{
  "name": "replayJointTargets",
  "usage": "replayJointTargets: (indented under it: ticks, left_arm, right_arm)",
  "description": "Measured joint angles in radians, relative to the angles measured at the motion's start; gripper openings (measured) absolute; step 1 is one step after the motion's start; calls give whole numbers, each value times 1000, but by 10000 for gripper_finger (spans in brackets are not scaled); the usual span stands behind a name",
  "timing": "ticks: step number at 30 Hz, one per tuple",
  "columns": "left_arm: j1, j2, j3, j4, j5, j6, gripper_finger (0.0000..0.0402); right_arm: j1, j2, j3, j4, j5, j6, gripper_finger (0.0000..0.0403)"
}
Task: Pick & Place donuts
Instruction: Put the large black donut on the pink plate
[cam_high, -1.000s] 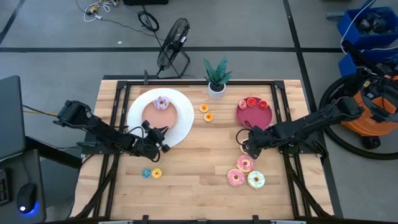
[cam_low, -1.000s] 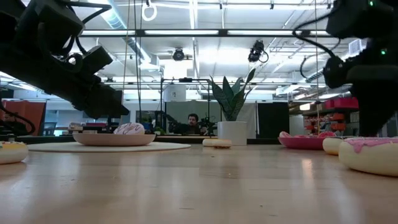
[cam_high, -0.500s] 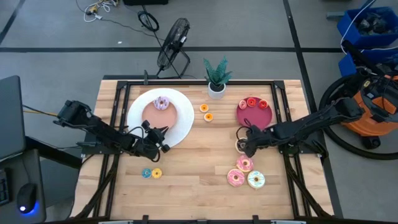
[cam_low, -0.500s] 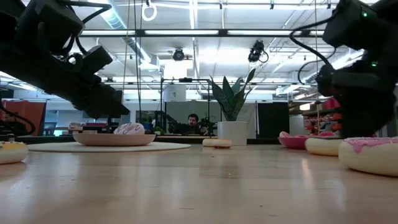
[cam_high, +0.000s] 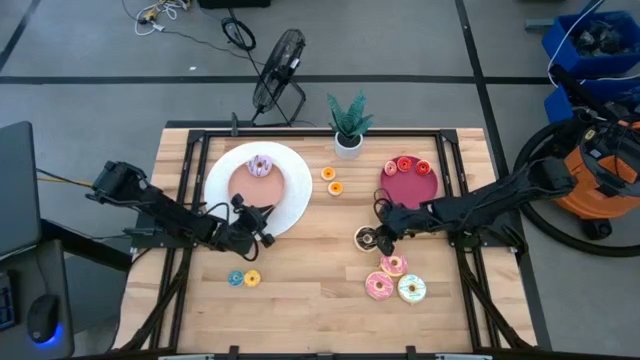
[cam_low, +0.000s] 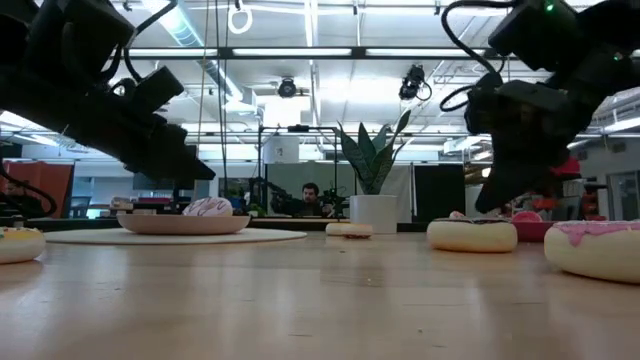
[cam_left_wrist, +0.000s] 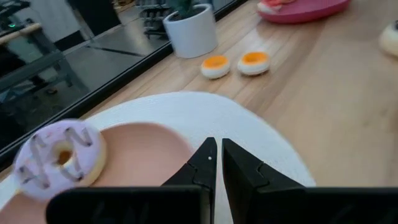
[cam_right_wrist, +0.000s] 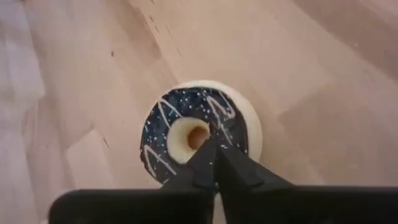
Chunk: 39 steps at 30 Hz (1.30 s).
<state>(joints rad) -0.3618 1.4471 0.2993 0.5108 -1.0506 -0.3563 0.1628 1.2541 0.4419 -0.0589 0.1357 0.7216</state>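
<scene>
dark white-striped donut, magenta dish

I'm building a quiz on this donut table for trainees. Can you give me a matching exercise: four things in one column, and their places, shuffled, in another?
Things:
1. purple donut
2. chocolate donut
3. potted plant
4. two orange mini donuts

Places:
A. on bare wood, at the right claw
B. at the table's far edge
C. on the tan dish on the white plate
D. on the wood between the white plate and the magenta dish

Pairs: 1-C, 2-A, 3-B, 4-D
</scene>
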Motion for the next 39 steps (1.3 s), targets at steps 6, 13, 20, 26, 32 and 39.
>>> replayJointTargets:
  ticks: [6, 13, 20, 26, 32, 39]
  left_arm:
    - [0, 0, 0, 63, 55, 73, 30]
    - [1, 0, 0, 63, 61, 75, 30]
    - [9, 0, 0, 69, 62, 79, 29]
    - [30, 0, 0, 74, 76, 79, 29]
    - [52, 0, 0, 122, 183, 110, 29]
    - [73, 43, 0, 317, 357, 231, 29]
  right_arm:
    - [0, -1, 49, 14, -2, -196, 130]
    - [-3, 9, 56, -33, 14, -379, 325]
    - [14, 89, 32, -36, -23, -516, 370]
    - [33, 189, 29, 81, -22, -599, 351]
    - [55, 246, 26, 272, -17, -695, 347]
    - [55, 268, 27, 387, -25, -704, 270]
